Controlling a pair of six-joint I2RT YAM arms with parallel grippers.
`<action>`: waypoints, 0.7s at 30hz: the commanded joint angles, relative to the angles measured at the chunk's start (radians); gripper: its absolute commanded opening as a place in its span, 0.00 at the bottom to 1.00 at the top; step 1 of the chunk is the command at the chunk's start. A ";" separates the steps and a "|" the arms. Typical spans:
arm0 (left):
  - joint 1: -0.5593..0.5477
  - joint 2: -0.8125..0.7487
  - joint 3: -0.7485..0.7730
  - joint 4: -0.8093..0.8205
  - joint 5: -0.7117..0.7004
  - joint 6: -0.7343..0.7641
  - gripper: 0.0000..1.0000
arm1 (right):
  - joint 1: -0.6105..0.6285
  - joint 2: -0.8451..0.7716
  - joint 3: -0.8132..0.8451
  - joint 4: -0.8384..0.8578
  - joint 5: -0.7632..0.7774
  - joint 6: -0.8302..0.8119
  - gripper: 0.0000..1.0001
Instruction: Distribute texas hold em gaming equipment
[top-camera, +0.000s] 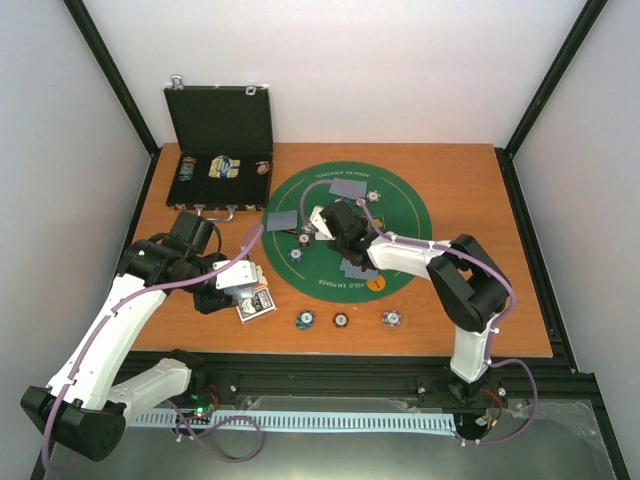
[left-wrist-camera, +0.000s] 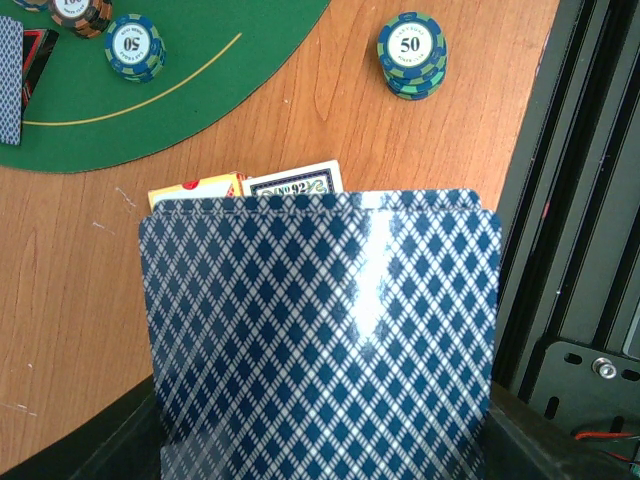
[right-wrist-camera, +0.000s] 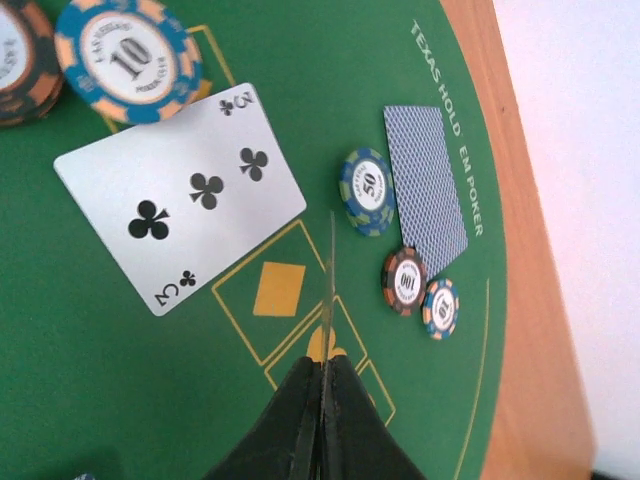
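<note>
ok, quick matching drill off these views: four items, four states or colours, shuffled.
Items: A three of clubs; B edge-on card; C 10 chip; D black case.
Descriptions: 1 lid open; 2 blue with orange stripes; 3 face up on the green mat; 4 pinched in the right gripper.
Pairs: A-3, B-4, C-2, D-1.

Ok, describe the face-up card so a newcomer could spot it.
Start at the round green mat. On it, beside a blue-and-orange 10 chip, lies the three of clubs. It alone shows a white face; the neighbouring card shows a blue patterned back.
</note>
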 joint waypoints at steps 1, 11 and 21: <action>0.001 -0.009 0.023 -0.006 0.007 0.004 0.16 | 0.030 0.020 -0.094 0.307 0.045 -0.321 0.03; 0.001 -0.009 0.026 -0.007 0.003 0.006 0.16 | 0.030 0.060 -0.116 0.321 -0.006 -0.389 0.04; 0.000 -0.003 0.051 -0.012 0.015 0.002 0.16 | 0.012 0.016 -0.076 0.118 -0.138 -0.276 0.24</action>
